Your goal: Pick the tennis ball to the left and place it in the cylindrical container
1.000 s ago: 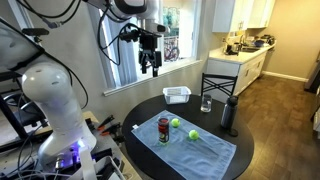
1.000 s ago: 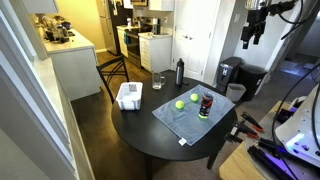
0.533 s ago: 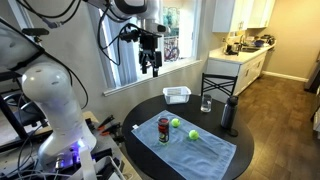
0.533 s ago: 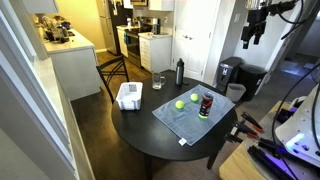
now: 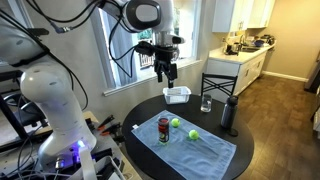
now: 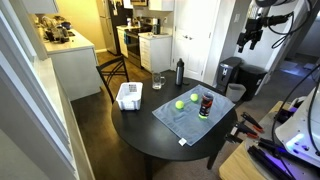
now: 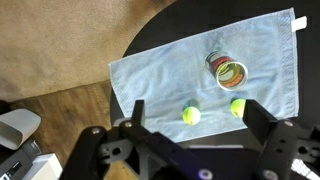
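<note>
Two yellow-green tennis balls lie on a light blue cloth (image 7: 170,60) on the round black table. In the wrist view one ball (image 7: 191,115) lies between my fingers' lines and the other ball (image 7: 238,107) is near one finger. The balls also show in both exterior views (image 5: 175,123) (image 5: 193,134) (image 6: 180,103) (image 6: 194,97). The dark red can (image 5: 164,129) (image 6: 206,105) (image 7: 228,70) stands upright on the cloth beside them. My gripper (image 5: 165,70) (image 6: 247,38) (image 7: 197,120) hangs high above the table, open and empty.
A white basket (image 5: 177,95) (image 6: 129,96), a clear glass (image 5: 206,103) (image 6: 158,81) and a tall black bottle (image 5: 229,115) (image 6: 180,71) stand on the table (image 5: 150,115) off the cloth. A chair (image 5: 218,85) is behind the table.
My gripper has moved sideways and slightly down, from beside the window to over the table's edge. The balls and can have not moved.
</note>
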`<action>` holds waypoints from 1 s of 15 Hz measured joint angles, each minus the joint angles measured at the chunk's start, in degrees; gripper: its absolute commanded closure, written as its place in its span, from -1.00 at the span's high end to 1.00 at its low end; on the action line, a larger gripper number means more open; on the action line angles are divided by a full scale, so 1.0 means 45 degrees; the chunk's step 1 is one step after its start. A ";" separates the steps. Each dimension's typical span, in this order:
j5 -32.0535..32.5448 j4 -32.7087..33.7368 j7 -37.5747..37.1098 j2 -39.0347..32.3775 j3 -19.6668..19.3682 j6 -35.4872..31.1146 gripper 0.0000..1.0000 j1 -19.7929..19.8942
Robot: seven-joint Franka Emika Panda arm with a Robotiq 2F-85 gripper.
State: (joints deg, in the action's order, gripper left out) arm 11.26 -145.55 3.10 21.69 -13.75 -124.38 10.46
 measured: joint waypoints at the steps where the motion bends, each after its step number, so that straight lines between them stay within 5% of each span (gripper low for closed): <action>1: -0.0082 0.0057 0.0000 -0.0579 -0.0034 -0.0600 1.00 -0.0007; 6: -0.0844 0.0815 0.0000 -0.3257 0.0097 -0.2474 1.00 -0.0198; 15: -0.1297 0.3841 -0.0189 -0.7540 0.0805 -0.3689 1.00 -0.0290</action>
State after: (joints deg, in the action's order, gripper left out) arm 5.42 -128.27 2.25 -12.23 -10.13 -140.97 9.15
